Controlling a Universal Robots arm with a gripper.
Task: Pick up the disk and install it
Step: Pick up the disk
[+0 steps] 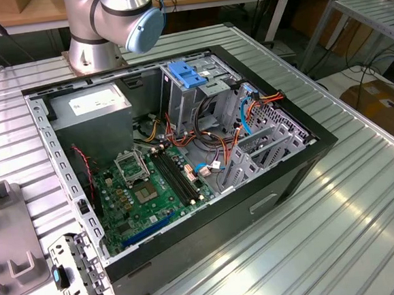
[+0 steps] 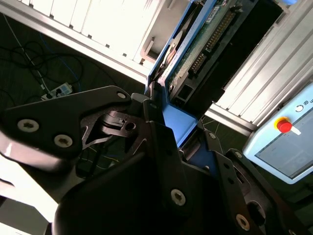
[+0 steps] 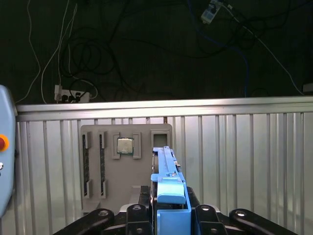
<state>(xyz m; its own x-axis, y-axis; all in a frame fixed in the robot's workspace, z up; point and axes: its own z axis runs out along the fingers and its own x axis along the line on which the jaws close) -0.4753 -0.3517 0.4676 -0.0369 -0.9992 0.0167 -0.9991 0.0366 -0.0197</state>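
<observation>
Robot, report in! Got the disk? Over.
Gripper shut on the disk. Disk in the air, not yet in the computer case. Nothing seen in the way.

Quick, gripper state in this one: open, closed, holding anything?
Gripper: closed on the disk, held edge-on by its blue frame.

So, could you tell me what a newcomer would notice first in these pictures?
Probably the open computer case lying on the ribbed metal table, its green motherboard exposed, in the exterior view. Then, in both wrist views, the gripper clamped on the disk in its blue carrier.
</observation>
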